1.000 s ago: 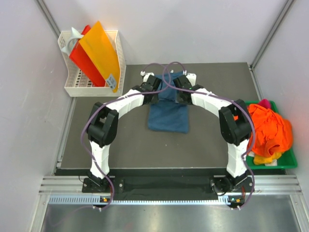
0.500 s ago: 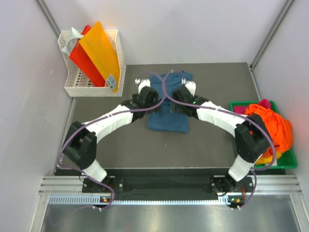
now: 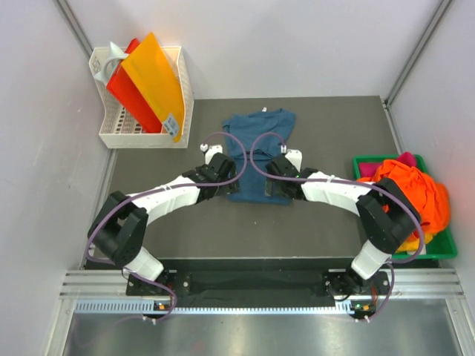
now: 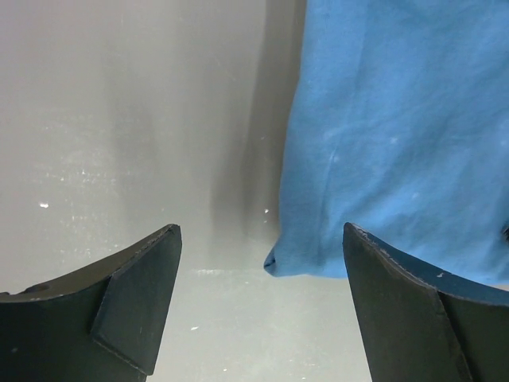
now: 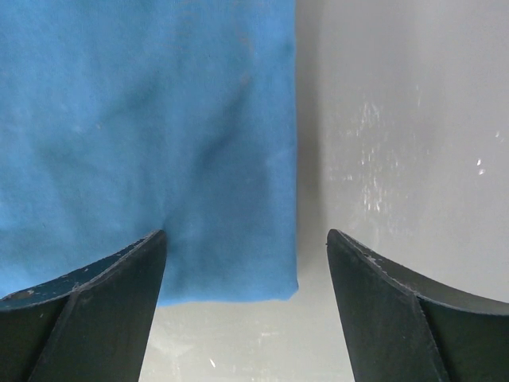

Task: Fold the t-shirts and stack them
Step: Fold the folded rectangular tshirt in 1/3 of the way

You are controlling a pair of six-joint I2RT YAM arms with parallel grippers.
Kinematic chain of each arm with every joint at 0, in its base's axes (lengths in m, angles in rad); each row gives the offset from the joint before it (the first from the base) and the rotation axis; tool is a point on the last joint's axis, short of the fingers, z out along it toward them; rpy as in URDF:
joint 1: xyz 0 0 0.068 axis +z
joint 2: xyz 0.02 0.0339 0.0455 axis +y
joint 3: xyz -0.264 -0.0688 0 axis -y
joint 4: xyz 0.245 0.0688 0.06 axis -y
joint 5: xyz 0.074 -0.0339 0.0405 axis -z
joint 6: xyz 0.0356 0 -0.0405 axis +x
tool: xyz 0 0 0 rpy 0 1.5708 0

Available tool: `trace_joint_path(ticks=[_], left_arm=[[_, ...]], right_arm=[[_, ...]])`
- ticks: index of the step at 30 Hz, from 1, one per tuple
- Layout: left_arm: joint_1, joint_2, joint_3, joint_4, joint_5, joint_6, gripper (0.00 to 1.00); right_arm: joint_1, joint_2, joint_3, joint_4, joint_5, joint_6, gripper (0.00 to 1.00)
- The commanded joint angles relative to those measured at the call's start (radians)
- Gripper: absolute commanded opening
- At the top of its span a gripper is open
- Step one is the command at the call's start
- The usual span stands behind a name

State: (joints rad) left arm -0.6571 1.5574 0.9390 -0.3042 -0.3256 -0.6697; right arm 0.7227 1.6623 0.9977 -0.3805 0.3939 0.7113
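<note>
Teal-blue t-shirt (image 3: 260, 133) lay flat mid-worktop (image 3: 334, 133), collar toward far edge. Left hand (image 4: 260, 263) hung low at shirt's near left corner, fingers spread wide, holding nothing. Right hand (image 5: 245, 255) mirrored it at near right corner, also spread and empty. Matched placement probably meant to let both pinch hem together for fold. Orange t-shirt (image 3: 415, 196), with magenta (image 3: 406, 158) and yellow (image 3: 404, 243) ones, sat heaped, unfolded, in green tray (image 3: 441, 254) at right.
</note>
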Motion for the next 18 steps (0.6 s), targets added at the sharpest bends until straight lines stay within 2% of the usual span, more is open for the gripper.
trace_joint_path(ticks=[1, 8, 12, 16, 17, 18], left_arm=[[-0.003, -0.031, -0.005, 0.054, 0.011, -0.031, 0.87], [-0.012, 0.016, -0.011, 0.091, 0.04, -0.048, 0.86], [-0.012, 0.067, -0.005, 0.1, 0.057, -0.054, 0.8], [-0.012, 0.072, -0.035, 0.115, 0.095, -0.077, 0.63], [-0.013, 0.069, -0.043, 0.12, 0.102, -0.083, 0.48], [-0.013, 0.06, -0.052, 0.122, 0.108, -0.085, 0.39]], right_arm=[[0.017, -0.058, -0.045, 0.045, -0.004, 0.034, 0.8], [0.017, -0.067, -0.137, 0.086, -0.041, 0.066, 0.72], [0.018, -0.055, -0.165, 0.103, -0.059, 0.076, 0.58], [0.023, -0.061, -0.185, 0.109, -0.069, 0.082, 0.44], [0.024, -0.065, -0.188, 0.109, -0.07, 0.082, 0.41], [0.024, -0.067, -0.195, 0.109, -0.069, 0.082, 0.38]])
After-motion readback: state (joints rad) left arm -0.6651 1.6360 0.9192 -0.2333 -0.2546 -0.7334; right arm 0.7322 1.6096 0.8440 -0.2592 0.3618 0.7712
